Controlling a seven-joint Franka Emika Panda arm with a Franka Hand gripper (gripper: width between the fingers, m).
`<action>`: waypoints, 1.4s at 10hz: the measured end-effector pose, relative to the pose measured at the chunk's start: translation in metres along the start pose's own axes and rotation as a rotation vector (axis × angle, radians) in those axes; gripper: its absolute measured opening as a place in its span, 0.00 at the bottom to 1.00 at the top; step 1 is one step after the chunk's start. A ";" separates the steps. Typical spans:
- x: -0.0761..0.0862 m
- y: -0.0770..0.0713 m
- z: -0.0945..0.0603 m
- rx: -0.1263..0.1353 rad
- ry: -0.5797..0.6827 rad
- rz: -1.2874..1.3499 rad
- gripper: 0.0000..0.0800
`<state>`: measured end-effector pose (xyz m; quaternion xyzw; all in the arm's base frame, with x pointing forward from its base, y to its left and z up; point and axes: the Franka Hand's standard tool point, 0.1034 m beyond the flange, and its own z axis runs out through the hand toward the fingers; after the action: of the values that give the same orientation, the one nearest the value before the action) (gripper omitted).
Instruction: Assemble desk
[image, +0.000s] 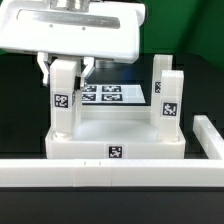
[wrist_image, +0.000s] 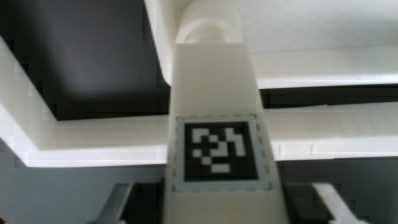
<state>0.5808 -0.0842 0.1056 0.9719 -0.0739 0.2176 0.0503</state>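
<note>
The gripper (image: 68, 66) pinched the top of a tagged white leg (image: 64, 100) standing upright at the tabletop's (image: 115, 150) corner on the exterior view's left. Two more legs (image: 170, 108) stood at the exterior view's right. The marker board (image: 112, 93) lay behind. In the wrist view, the held leg (wrist_image: 217, 120) ran down between the fingers (wrist_image: 324, 200) to the tabletop rim (wrist_image: 107, 150).

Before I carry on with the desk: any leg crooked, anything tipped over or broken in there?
Nothing stands out. The tabletop lies flat, and the three legs in view stand upright on it: one under the claw at, and two on the exterior view's right. No damage shows.
</note>
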 end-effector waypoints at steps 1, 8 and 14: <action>0.000 0.000 0.000 0.000 0.000 0.000 0.36; 0.005 0.015 0.004 -0.042 0.086 0.008 0.36; 0.005 0.014 0.005 -0.045 0.099 0.013 0.62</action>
<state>0.5853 -0.0989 0.1047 0.9581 -0.0825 0.2641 0.0742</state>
